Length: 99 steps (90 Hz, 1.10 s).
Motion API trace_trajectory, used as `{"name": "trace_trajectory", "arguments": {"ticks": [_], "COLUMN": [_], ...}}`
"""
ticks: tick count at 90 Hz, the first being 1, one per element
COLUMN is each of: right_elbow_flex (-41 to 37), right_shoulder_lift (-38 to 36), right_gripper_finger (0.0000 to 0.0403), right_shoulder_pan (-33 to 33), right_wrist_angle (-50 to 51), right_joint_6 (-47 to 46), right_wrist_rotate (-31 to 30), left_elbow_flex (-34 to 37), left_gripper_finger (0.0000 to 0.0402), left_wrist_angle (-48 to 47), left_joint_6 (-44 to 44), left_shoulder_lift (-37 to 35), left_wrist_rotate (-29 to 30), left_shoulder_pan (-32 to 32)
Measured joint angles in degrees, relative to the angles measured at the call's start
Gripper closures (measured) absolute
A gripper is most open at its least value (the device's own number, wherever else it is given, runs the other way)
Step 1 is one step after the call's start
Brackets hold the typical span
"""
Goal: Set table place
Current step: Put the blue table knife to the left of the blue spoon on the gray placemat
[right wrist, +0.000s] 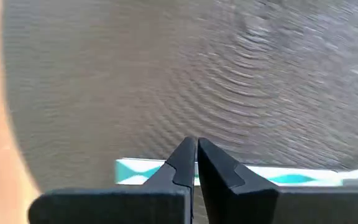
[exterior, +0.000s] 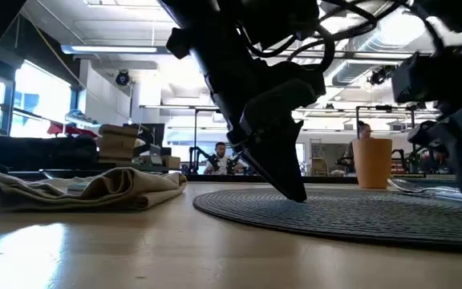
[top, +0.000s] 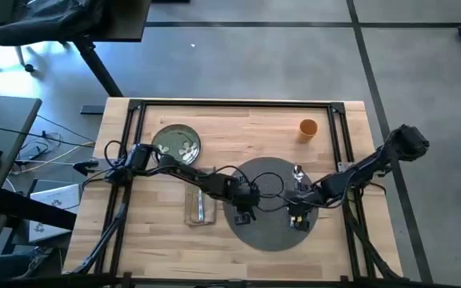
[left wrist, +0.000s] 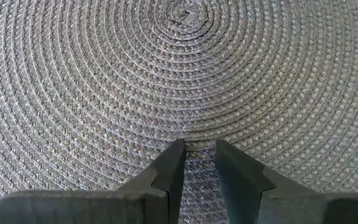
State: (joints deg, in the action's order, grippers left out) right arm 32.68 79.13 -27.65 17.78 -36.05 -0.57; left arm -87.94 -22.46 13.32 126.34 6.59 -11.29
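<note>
Over the round grey woven mat (top: 271,202), the left gripper (left wrist: 199,149) hangs with jaws slightly parted and empty, weave just beneath its tips. The right gripper (right wrist: 196,149) pinches a pale-handled metal utensil (right wrist: 291,176), jaws nearly closed, above the mat's right side.

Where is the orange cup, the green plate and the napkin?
orange cup (top: 308,128): high view, on its open top.
green plate (top: 176,144): high view, on its middle.
napkin (exterior: 87,191): low view, on the folded cloth's front.
</note>
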Motion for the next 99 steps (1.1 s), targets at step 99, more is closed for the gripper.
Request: {"name": "trace_trajectory", "arguments": {"ticks": [99], "right_elbow_flex": [1.4], "right_shoulder_lift": [-1.5], "right_gripper_finger": [0.0403], "right_shoulder_pan": [-1.0], "right_wrist_angle": [2.6], "right_joint_6": [-4.0], "right_wrist_rotate": [-2.3], "left_elbow_flex": [-0.2], "left_gripper_finger": [0.0328], "left_wrist_angle": [-0.3], "left_joint_6": [-1.0], "left_shoulder_lift": [-0.3], "left_wrist_rotate": [0.0], "left_shoulder_pan": [0.0]}}
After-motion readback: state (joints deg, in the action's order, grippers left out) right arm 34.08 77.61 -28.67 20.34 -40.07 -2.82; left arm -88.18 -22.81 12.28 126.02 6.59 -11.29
